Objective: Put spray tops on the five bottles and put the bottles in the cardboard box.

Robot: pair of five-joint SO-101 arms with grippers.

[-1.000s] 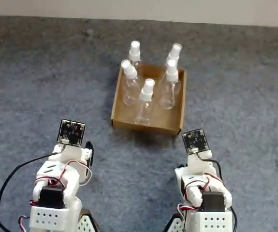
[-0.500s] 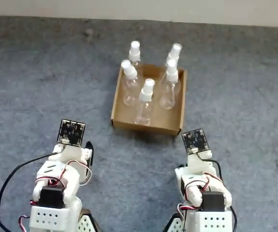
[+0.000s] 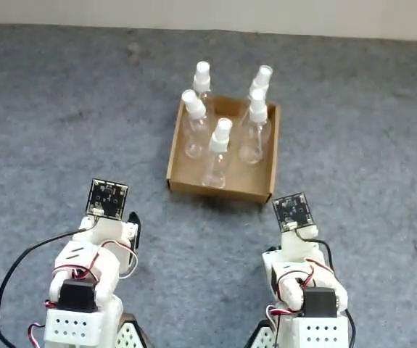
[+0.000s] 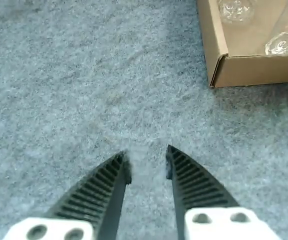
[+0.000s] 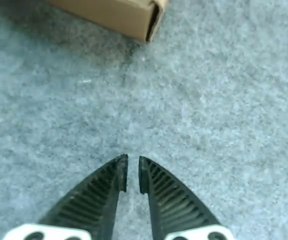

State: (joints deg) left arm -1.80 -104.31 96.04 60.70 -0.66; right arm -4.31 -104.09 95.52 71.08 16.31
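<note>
Grey carpet [image 3: 70,109] surrounds the cardboard box [image 3: 219,187] on all sides.

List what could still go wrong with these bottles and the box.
1. The five spray bottles stand tall and crowded in the shallow cardboard box. A knock to the box could probably topple several at once.
2. The two rear bottles show their tops beyond the box's far rim. I cannot tell whether their bases sit fully inside, so they may be the first to fall out.
</note>
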